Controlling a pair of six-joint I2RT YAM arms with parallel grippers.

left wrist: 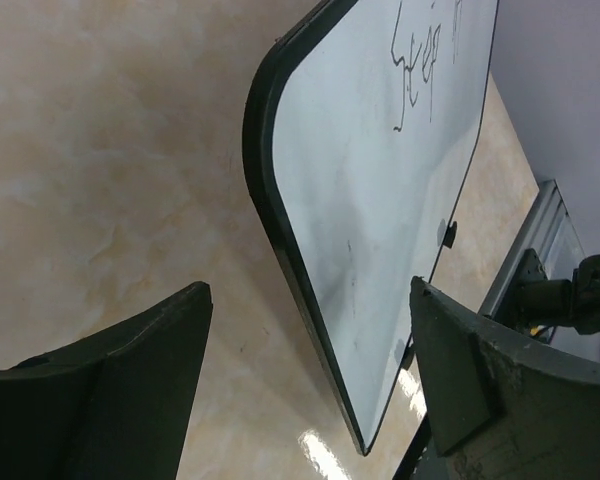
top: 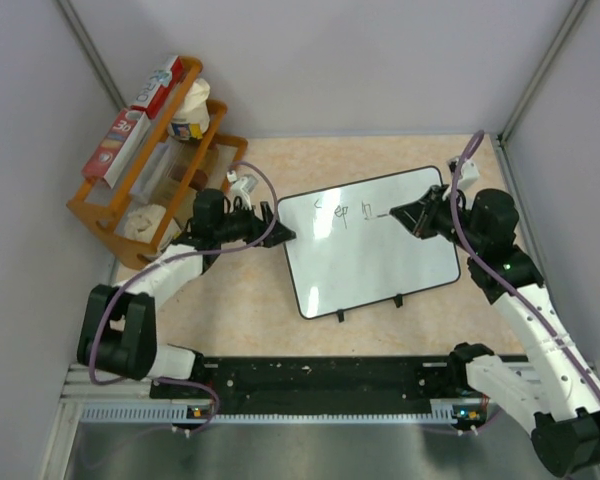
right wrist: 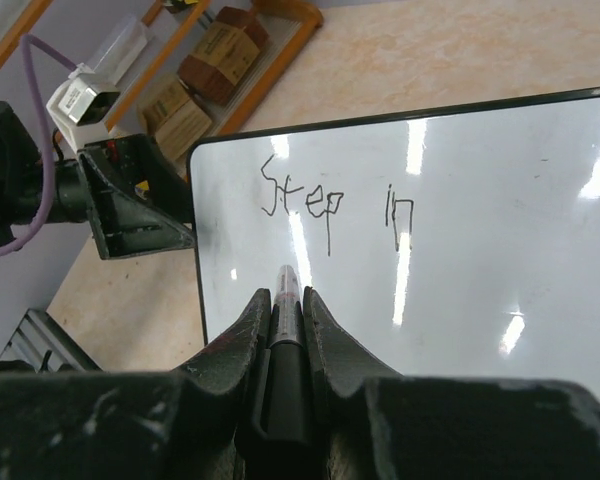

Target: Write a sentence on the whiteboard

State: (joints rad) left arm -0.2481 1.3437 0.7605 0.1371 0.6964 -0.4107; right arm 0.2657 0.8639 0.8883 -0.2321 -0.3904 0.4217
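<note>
While the whiteboard (top: pixel 380 255) lies flat and slightly askew at the middle of the table (top: pixel 250 310), bare tabletop shows round all its edges: widest at 7 o'clock toward the arm bases, narrow at 3 o'clock by the wall. Two clips (top: pixel 398 300) sit on its 6 o'clock edge. The left gripper (top: pixel 276 228) stands at the board's 10 o'clock corner, jaws wide apart, with the black rim in the gap and not pinched. The right gripper (top: pixel 410 215), at the board's 1 o'clock, is clamped on a marker (right wrist: pixel 286 290) whose tip is close by the words; whether it touches cannot be told. The sentence (top: pixel 345 213) so far reads "Step in", one line along the 12 o'clock edge. A rack (top: pixel 100 215) of boxes fills the table's 10 o'clock corner; their print is too small to read.
</note>
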